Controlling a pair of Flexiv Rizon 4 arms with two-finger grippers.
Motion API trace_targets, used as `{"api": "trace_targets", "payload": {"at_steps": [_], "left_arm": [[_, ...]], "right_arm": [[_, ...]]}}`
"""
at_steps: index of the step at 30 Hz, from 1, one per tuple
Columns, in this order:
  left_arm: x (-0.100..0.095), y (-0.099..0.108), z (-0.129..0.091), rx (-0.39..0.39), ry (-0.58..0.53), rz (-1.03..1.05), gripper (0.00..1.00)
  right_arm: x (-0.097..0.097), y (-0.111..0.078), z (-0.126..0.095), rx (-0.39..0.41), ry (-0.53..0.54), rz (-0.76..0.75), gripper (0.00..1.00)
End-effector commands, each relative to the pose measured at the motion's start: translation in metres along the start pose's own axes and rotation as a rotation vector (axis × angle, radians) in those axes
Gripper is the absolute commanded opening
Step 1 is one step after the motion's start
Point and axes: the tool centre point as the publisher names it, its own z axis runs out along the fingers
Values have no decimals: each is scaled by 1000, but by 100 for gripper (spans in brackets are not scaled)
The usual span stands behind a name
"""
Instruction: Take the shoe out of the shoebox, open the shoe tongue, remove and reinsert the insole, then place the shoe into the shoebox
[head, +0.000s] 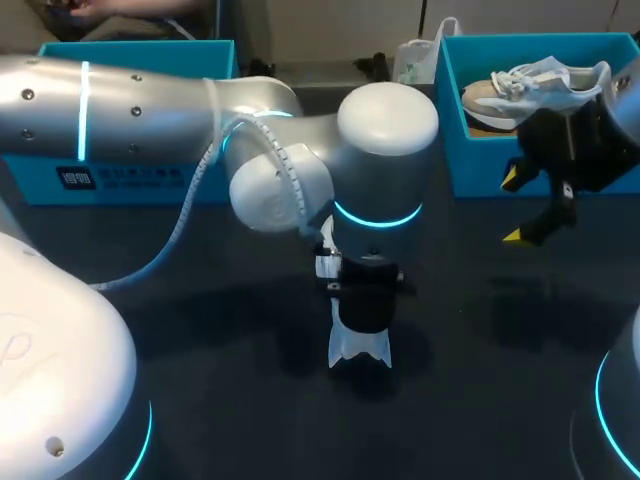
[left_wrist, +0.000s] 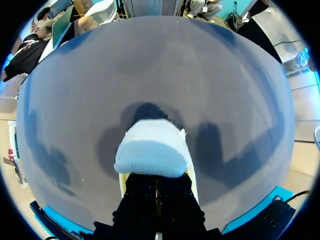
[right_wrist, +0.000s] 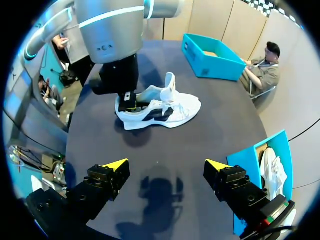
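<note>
Shoe (right_wrist: 162, 111) pinched at one end by left end effector (left_wrist: 156, 180); right end effector (right_wrist: 166, 164) spread wide.

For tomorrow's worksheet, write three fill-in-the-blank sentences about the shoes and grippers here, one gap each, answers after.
1. The left gripper grips the white shoe at its ____.
2. The right gripper hangs above the table with its fingers ____.
3. The second shoe lies ____ the blue shoebox.
Missing words: heel; open; inside.
</note>
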Motion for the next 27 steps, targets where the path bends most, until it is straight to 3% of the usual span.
{"api": "trace_targets", "payload": {"at_steps": [1, 14, 18, 27], "left_arm": [[-4, -2, 13, 21, -6, 6, 0], [-7, 3, 40, 2, 42, -20, 0], [1, 9, 23, -26, 21, -31, 0], [7, 35, -23, -172, -29, -69, 0]], "right_arm": [[0, 0, 1, 3, -1, 1, 100], [0, 0, 1, 3, -1, 1, 100], [0, 0, 1, 3, -1, 1, 100], [0, 0, 1, 3, -1, 1, 100]]}}
